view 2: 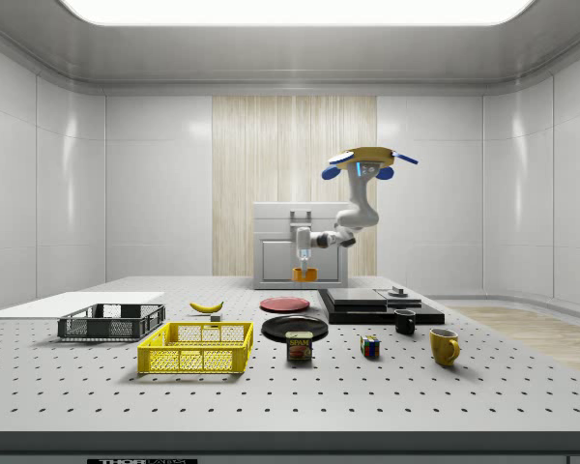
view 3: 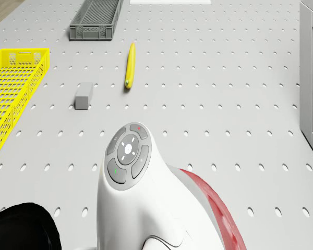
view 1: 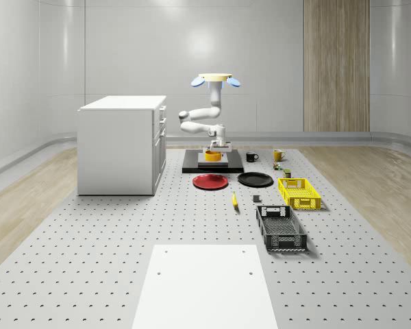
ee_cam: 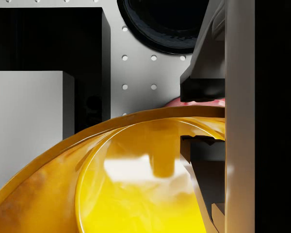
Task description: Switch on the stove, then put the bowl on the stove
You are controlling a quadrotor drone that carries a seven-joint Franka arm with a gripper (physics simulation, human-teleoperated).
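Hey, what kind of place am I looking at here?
Probably a simulated robotics test room, not a real kitchen: a perforated grey floor, plain panelled walls, and a stove, crates and cups set out for a hovering drone.

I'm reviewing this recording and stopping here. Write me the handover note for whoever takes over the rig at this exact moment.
Gripper: shut on the rim of the yellow bowl, one finger inside and one outside.
Drone: hovering above the stove, beside the white cabinet, arm reaching down.
Bowl: lifted, hanging just above the stove's edge in the side view, not yet set down.
Stove: whether it is switched on cannot be told from these views.
Left: confirm the stove is on, lower the bowl onto the stove, release, pull the arm away.
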